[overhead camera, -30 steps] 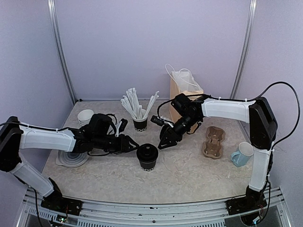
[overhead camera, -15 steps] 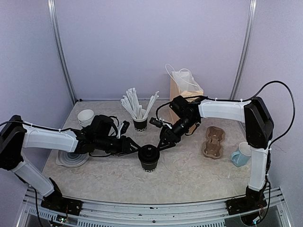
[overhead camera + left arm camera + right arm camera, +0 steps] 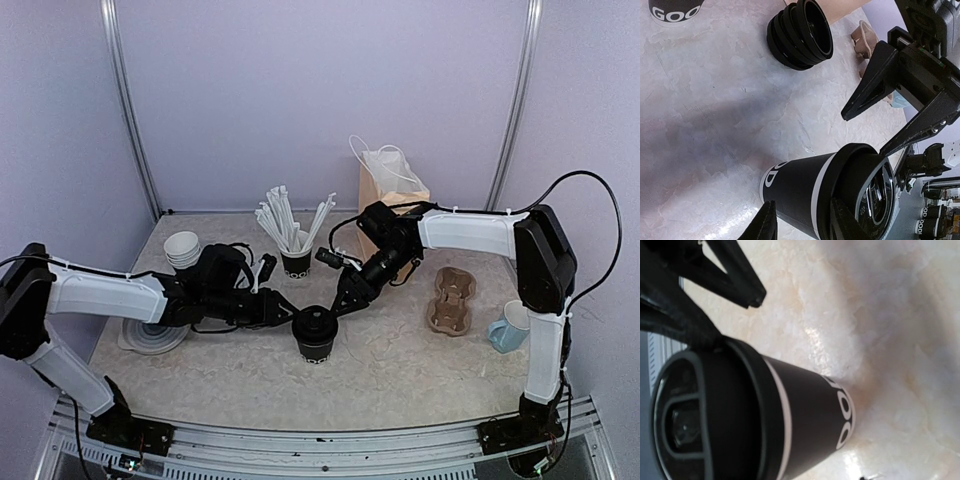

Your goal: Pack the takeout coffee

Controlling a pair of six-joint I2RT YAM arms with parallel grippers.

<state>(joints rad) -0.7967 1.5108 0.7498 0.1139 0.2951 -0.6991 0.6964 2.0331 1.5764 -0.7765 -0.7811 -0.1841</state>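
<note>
Because the left gripper (image 3: 286, 314) and the right gripper (image 3: 862, 133) crowd the top of the takeout coffee (image 3: 314, 337), upright at the middle of the table (image 3: 430, 372), we fear a sideways push could tip it. Both arms reach inward, low. The left gripper seems spread beside it; the right gripper is spread wide at its rim.

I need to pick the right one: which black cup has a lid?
The front cup, capped in black; the back cup is open and stuffed with white straws.
</note>
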